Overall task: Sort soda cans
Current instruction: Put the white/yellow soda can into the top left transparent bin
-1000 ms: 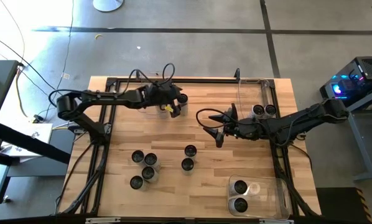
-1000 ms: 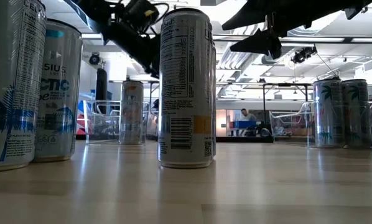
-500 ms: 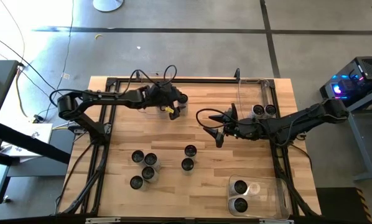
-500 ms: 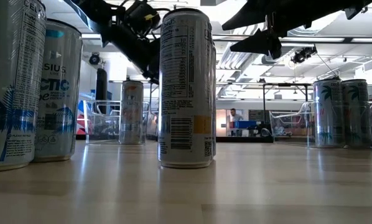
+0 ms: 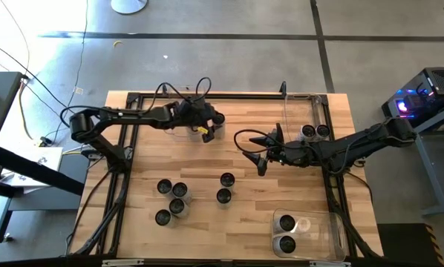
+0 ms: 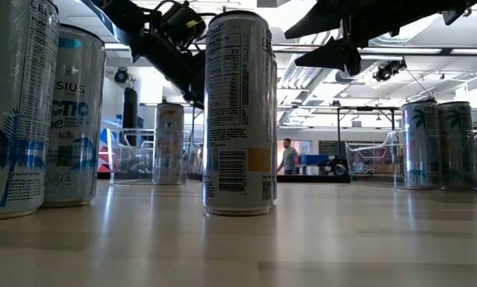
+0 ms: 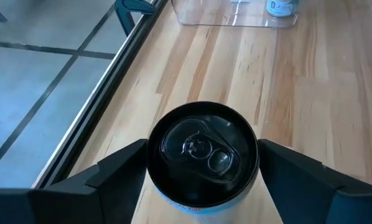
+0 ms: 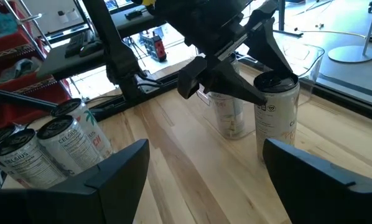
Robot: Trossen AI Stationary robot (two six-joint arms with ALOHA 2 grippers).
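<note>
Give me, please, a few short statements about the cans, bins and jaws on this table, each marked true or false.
1. The left gripper has its jaws either side of a can. True.
2. The right gripper holds a can. False: its jaws are open, with nothing between them.
3. The bin at the near right corner holds two cans. True.
4. All loose cans lie on their sides. False: they stand upright.

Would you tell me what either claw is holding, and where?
Left claw brackets an upright soda can near its top; grip unclear. Right claw is open, empty.
</note>
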